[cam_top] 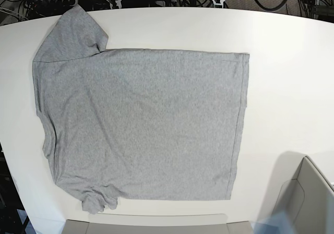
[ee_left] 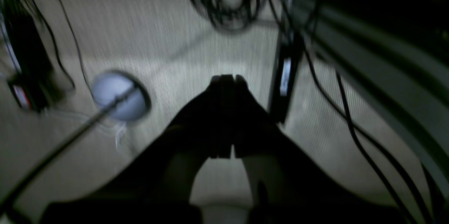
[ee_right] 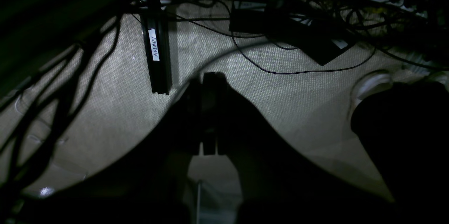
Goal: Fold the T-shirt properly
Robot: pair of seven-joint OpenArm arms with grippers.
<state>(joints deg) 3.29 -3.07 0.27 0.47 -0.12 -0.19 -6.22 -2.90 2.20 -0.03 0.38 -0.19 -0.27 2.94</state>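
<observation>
Base view: T-shirt [cam_top: 141, 122] lies flat, plain side up, on white bench [cam_top: 282, 62]. We see both arms off-bench, left gripper [ee_left: 226, 78] & right gripper [ee_right: 209, 75] over carpet, jaws together, empty.

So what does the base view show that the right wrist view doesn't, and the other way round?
Only the base view shows the T-shirt, spread flat and plain side up on the white table, with one sleeve bunched at the near edge. Only the right wrist view shows the right hand close up, its jaws together and holding nothing, above a carpeted floor with a black bar labelled in white. Both views show tangled black cables, in the base view only along the table's far edge.
</observation>
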